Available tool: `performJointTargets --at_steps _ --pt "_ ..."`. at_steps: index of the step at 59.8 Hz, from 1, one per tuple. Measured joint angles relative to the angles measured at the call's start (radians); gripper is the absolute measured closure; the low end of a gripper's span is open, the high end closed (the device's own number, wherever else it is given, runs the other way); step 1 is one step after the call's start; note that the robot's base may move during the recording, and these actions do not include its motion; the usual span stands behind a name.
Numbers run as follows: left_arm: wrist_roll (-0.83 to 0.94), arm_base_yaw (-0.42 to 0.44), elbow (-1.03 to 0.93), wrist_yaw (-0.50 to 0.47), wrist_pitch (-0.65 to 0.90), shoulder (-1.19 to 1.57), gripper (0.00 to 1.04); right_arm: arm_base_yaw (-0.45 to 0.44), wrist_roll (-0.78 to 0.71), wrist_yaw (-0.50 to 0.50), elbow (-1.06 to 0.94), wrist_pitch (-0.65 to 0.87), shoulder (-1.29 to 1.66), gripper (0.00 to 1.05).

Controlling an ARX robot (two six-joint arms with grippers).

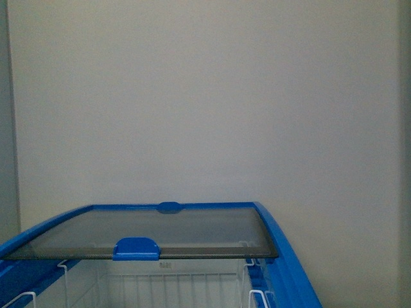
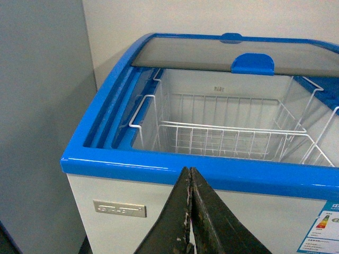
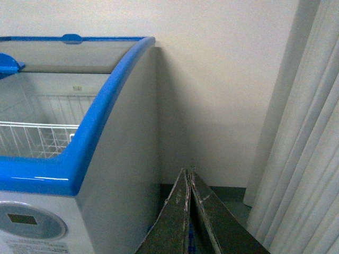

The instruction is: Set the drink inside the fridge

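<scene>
The fridge [image 1: 292,269] is a white chest freezer with a blue rim. Its curved glass lid [image 1: 160,231] is slid back, so the front part stands open over white wire baskets [image 2: 222,132]. The fridge also shows in the left wrist view [image 2: 159,169] and the right wrist view [image 3: 100,116]. My left gripper [image 2: 189,172] is shut and empty, just in front of the fridge's front rim. My right gripper [image 3: 188,173] is shut and empty, off the fridge's right side, over the floor. The drink is out of view.
A plain wall [image 1: 205,96] stands behind the fridge. A grey panel [image 2: 37,116] is close to its left side. A pale curtain [image 3: 302,148] hangs to its right, with a gap of floor [image 3: 228,196] between.
</scene>
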Motion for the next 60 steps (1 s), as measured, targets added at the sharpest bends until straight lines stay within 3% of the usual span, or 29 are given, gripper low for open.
performJointTargets --at_steps 3,20,31,60 --pt "0.000 0.000 0.000 0.000 0.000 0.000 0.97 0.000 0.000 0.000 0.000 0.000 0.000 0.95" --pt "0.000 0.000 0.000 0.000 0.000 0.000 0.34 0.000 0.000 0.000 0.000 0.000 0.000 0.32" --pt "0.000 0.000 0.000 0.000 0.000 0.000 0.08 0.000 0.000 0.000 0.000 0.000 0.000 0.07" --pt "0.000 0.000 0.000 0.000 0.000 0.000 0.08 0.000 0.000 0.000 0.000 0.000 0.000 0.07"
